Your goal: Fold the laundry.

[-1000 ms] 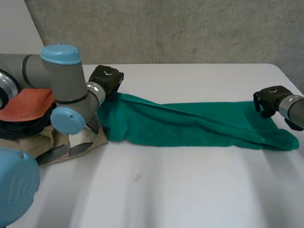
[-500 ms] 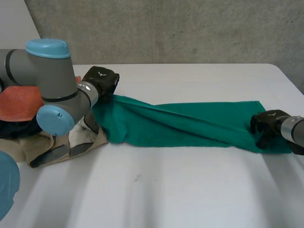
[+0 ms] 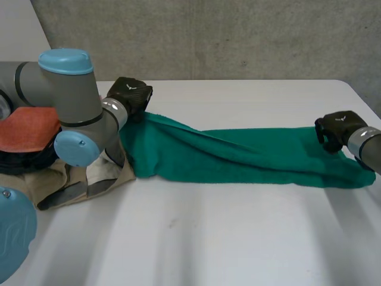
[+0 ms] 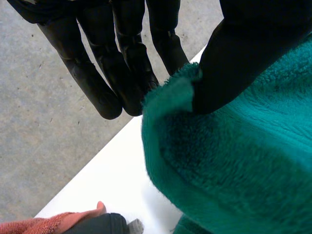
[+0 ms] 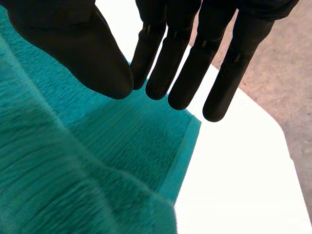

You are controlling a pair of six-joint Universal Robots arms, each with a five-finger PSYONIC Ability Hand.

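Observation:
A green towel (image 3: 238,155) lies stretched in a long band across the white table (image 3: 208,238). My left hand (image 3: 131,95) is at its far left corner. In the left wrist view the thumb (image 4: 243,53) presses the towel's edge (image 4: 234,161) against the straight fingers (image 4: 122,73), so the corner is pinched. My right hand (image 3: 336,126) hovers over the towel's far right corner. There its thumb (image 5: 87,53) sits close beside the straight fingers (image 5: 190,58) with no cloth between them, and the towel (image 5: 73,161) lies flat beneath.
A pile of laundry sits at the table's left under my left arm: an orange cloth (image 3: 30,128) on top and a beige one (image 3: 101,176) below. The table's right edge (image 5: 273,131) runs close beyond my right hand. A concrete wall stands behind.
Half a second ago my right hand was at the towel's near right edge; it is back over the far right corner, thumb drawn in. The left hand shifted slightly, still holding its corner.

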